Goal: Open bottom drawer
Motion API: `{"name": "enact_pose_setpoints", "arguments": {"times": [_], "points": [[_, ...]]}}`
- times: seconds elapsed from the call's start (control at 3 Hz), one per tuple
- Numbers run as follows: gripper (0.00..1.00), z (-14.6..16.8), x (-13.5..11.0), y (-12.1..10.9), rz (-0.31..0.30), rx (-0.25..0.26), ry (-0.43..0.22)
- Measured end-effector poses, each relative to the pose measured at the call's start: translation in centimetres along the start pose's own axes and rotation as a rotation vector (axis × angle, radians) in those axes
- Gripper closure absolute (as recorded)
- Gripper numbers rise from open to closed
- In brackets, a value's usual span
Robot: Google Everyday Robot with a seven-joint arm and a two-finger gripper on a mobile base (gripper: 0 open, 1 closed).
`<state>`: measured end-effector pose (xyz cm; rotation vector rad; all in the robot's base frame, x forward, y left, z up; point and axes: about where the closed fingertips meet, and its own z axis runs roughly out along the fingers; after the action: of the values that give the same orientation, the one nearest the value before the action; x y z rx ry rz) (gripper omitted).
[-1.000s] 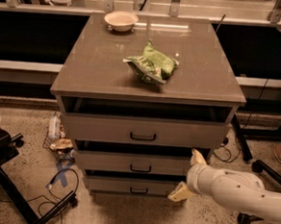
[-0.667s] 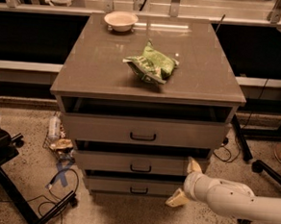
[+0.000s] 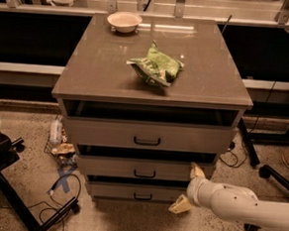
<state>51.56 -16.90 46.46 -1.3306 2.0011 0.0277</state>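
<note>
Camera view: tool [image 3: 186, 188] nr bottom drawer [image 3: 119, 191] edge

Grey-beige bottom drawer [image 3: 114, 190] with black handle [image 3: 143, 196]; cream gripper [image 3: 189, 188] beside its right end; green bag [image 3: 155, 67]; white bowl [image 3: 124, 21].

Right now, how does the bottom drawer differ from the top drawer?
The bottom drawer shows a slimmer, narrower-looking front than the top drawer. The bottom drawer sits just above the floor; the top drawer sits under the tabletop. The open gripper is at the bottom drawer's right end, below the top drawer. Both have grey fronts with a small dark bar handle at centre.
</note>
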Motion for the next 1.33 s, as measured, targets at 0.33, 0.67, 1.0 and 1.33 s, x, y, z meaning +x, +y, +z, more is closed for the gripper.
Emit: {"name": "enact_pose_setpoints", "arguments": {"times": [0.33,0.67,1.0,1.33], "points": [[0.00,2.6,1.6,1.2,0.015,-0.053,-0.013],[0.00,5.7,5.0,2.7,0.040,-0.109,-0.034],[0.00,8.5,10.0,3.5,0.059,-0.163,-0.064],[0.00,10.1,12.5,3.4,0.053,-0.183,-0.095]]}}
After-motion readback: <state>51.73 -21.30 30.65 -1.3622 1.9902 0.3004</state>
